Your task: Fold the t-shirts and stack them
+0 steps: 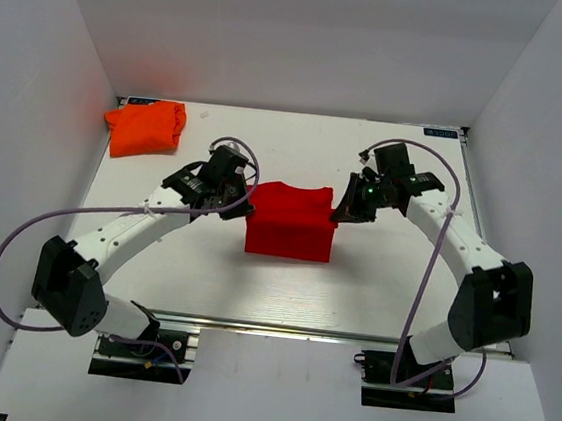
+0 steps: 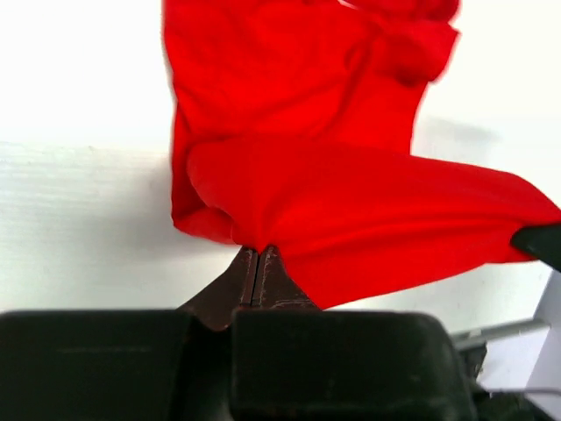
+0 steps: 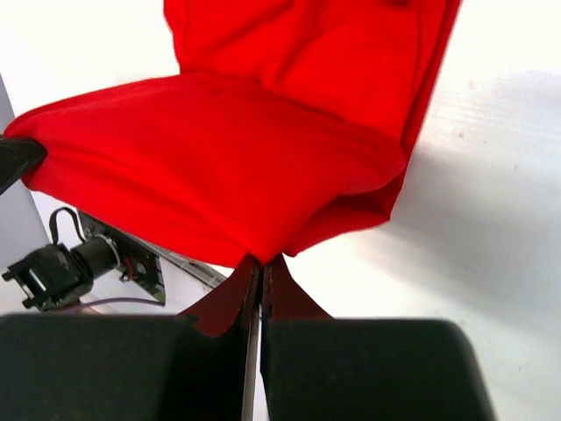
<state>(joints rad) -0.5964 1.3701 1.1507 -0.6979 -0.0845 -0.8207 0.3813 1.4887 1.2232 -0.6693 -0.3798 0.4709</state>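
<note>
Pinching red t-shirt: left gripper, right gripper | orange t-shirt far-left, well apart

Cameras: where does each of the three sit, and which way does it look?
Top: above and behind the robot, looking down at the table, left arm, right arm, red t-shirt, orange t-shirt.
Left wrist: on the left arm, looking along the left hand, shut on the red t-shirt.
Right wrist: on the right arm, looking along the right hand, also pinching it.
Shared: both wrist views show the same red t-shirt.
</note>
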